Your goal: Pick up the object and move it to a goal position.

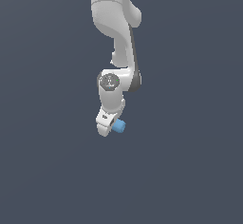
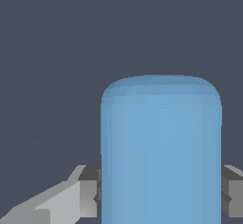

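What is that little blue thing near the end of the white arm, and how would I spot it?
Follow the white robot arm down from the top of the exterior view to the gripper at its tip. There, pressed between the grey fingers, sits the object, a short, smooth cylinder. It is the only light-blue thing against white robot and dark grey background.

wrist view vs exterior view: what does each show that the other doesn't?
Wrist view only: the jaws seen up close, a grey pad touching each side of the light-blue cylinder, which fills much of the picture.

Exterior view only: the white arm reaching down to the gripper, with the cylinder small and sticking out toward the exterior view's right.

Both: the cylinder at the gripper, and a plain dark grey background with no goal marker.
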Robot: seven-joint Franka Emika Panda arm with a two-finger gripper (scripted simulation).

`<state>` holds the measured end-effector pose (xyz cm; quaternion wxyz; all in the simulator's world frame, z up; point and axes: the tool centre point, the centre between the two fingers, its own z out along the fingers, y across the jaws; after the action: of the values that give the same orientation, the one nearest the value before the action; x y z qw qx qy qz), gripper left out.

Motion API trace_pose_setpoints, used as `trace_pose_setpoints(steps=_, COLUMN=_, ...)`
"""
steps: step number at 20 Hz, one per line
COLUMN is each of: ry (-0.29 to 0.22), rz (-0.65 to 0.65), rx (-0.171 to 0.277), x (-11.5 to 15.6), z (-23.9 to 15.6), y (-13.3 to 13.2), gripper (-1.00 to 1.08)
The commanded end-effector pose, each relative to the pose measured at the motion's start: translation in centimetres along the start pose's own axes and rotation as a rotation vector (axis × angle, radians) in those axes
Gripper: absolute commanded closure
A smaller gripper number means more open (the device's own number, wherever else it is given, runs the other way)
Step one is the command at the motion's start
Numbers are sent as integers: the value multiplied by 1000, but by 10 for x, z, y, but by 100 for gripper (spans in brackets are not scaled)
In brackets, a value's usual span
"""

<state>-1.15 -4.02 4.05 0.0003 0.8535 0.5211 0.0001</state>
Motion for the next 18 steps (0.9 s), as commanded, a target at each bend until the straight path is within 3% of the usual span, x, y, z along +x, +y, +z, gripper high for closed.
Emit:
trace_pose_setpoints(steps=1, ry=0, rz=0, rx=0, x=0, z=-3, y=-1, gripper=108)
trace_pose_setpoints(steps=10, ry=-1, rz=0, rx=-1, x=-3, z=-39, y=-11, gripper=108)
trace_pose_setpoints(steps=18, ry=-2, rz=-1, rx=-1, x=-8, z=-105, y=-30, gripper=108)
